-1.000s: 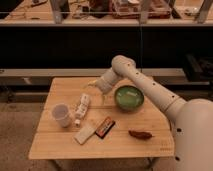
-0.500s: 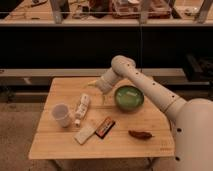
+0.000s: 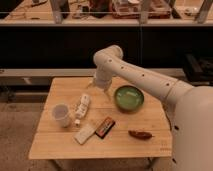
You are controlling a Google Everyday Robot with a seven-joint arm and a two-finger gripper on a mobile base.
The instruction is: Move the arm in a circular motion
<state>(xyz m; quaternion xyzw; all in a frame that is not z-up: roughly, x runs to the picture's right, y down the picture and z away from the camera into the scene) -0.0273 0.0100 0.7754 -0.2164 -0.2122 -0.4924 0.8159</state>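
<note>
The large white arm point(image 3: 150, 82) of thick rounded segments with small dark dots reaches from the lower right up and left to a bulbous joint point(image 3: 110, 56) over the back of the wooden table point(image 3: 60, 90). Its narrower tip bends down to the gripper point(image 3: 98, 86), which hangs well above the table top, behind a white bottle and left of a green bowl. It holds nothing that I can see.
On the table stand a green bowl point(image 3: 129, 97), a white cup point(image 3: 62, 114), a lying white bottle point(image 3: 82, 107), a white packet point(image 3: 85, 133), a dark snack bar point(image 3: 105, 127) and a brown object point(image 3: 140, 134). A dark shelf unit stands behind.
</note>
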